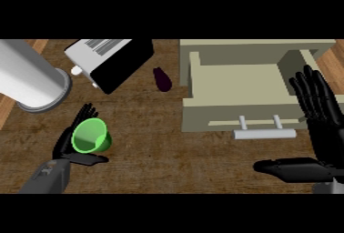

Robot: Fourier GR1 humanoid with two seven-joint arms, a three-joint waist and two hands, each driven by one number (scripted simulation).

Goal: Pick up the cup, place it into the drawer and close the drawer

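Left robot hand (67, 144) is open at green cup (91, 135); open drawer (235, 86) holds nothing.

Grey left forearm (48, 176); glossy black left hand (68, 142), right hand (321, 132).

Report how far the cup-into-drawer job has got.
Done: the drawer already stands open. Under way: the left hand is open at the green cup, left of the drawer. Left: grip it, carry it over, set it inside, push the drawer shut. The right hand rests open at the right.
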